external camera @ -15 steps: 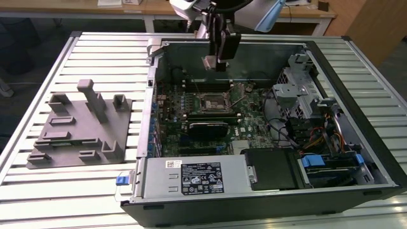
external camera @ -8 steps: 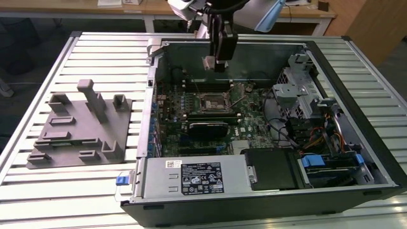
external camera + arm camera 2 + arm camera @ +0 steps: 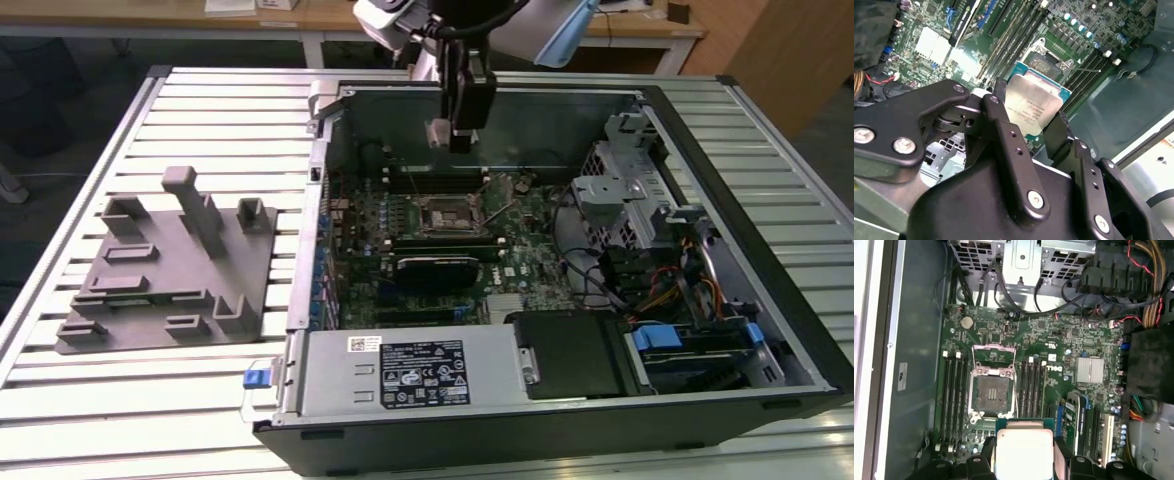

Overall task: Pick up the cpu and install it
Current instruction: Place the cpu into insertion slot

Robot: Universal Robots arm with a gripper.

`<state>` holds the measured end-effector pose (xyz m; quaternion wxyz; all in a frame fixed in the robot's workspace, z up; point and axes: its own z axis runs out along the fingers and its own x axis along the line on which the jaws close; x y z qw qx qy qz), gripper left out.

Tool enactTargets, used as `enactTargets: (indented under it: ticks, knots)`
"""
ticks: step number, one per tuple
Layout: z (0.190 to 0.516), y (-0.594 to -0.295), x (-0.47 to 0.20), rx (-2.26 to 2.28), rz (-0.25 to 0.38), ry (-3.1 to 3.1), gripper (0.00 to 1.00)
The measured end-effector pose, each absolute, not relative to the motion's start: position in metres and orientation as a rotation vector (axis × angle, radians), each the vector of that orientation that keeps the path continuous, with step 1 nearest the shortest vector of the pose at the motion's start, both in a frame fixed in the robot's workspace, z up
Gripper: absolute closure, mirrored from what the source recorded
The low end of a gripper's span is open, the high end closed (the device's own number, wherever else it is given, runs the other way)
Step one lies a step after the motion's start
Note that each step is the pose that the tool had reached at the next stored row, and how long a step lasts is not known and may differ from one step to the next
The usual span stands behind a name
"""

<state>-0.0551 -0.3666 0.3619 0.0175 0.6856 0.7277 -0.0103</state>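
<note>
Holding: cpu (image 3: 1023, 452) pinched edge to edge in the end effector (image 3: 1029, 107), narrowed onto two opposite sides, silvery top left bare, likely to keep the underside free for seating.
Position: hanging above the board (image 3: 1074, 335), just short of the socket (image 3: 991, 392), edges parallel to it, not yet touching.
Socket: open, cover frame swung back, centre bare, ready to receive.
Board: flat on the case floor, memory slots (image 3: 951, 390) flanking the socket.
Case: computer case (image 3: 534, 440) lying on its side, open face up, giving straight reach from above.
Tray: grey tray (image 3: 167, 270) well apart on the desk (image 3: 80, 400), at the exterior view's left, clear of the working path.
</note>
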Motion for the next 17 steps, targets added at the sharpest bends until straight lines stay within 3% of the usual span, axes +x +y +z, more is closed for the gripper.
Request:
enactTargets:
  ticks: [17]
  knots:
    - [0.342, -0.362, -0.049, 2.134, -0.031, 2.257, 0.46]
